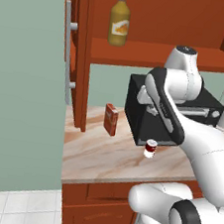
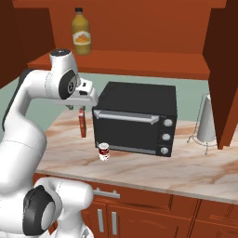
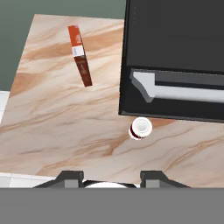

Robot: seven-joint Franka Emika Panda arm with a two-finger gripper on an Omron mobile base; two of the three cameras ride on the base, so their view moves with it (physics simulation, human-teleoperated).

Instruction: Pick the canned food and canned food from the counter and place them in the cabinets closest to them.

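Red can on table by the oven, your hand open and holding nothing.
Left base: red can (image 1: 150,149) stands on table (image 1: 98,157) just in front of oven (image 1: 153,114); red box (image 1: 111,119) left of oven. Right base: can (image 2: 104,151) at oven's (image 2: 135,118) front left corner; bottle (image 2: 82,32) on cabinet shelf (image 2: 121,62) above. Hand view: your hand (image 3: 112,177) hovers above the oven's front, can (image 3: 141,128) apart from fingertips.

A black oven (image 2: 135,118) sits on the desk (image 2: 186,169), a flat red box (image 1: 111,119) upright to its left. A yellow-labelled bottle (image 1: 119,21) stands on the shelf above.
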